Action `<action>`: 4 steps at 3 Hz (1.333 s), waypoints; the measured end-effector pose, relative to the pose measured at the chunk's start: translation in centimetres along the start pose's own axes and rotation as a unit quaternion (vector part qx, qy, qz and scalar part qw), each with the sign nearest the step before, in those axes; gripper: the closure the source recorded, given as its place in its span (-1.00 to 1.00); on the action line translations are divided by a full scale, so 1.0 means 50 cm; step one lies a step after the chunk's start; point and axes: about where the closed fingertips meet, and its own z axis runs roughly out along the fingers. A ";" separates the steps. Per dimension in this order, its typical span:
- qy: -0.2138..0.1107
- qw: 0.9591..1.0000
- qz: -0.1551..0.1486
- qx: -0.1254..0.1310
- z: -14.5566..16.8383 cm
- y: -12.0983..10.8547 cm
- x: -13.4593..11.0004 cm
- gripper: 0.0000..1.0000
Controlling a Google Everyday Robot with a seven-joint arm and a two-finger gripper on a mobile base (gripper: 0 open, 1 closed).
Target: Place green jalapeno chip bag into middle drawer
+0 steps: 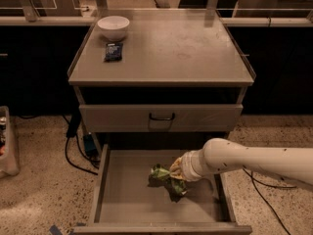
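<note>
The green jalapeno chip bag (pixel 159 175) is a crinkled light-green foil bag inside the open middle drawer (pixel 122 195), over the middle of its flat grey floor, a little right of centre. My gripper (pixel 175 179) reaches in from the right on a white arm and sits right at the bag, mostly hidden by the wrist and the foil. The bag's right part is bunched against the gripper. I cannot tell whether the bag rests on the floor or hangs just above it.
A closed grey drawer front with a black handle (pixel 162 117) sits above the open drawer. On the cabinet top stand a white bowl (pixel 113 27) and a small dark blue packet (pixel 113 51). Cables (pixel 73 151) lie on the speckled floor at left.
</note>
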 end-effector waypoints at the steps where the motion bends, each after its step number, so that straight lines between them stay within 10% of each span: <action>1: -0.014 1.000 0.020 -0.006 0.031 0.025 0.029 1.00; 2: -0.028 0.999 0.034 -0.016 0.085 0.032 0.065 1.00; 4: -0.030 0.999 0.037 -0.018 0.094 0.036 0.066 0.00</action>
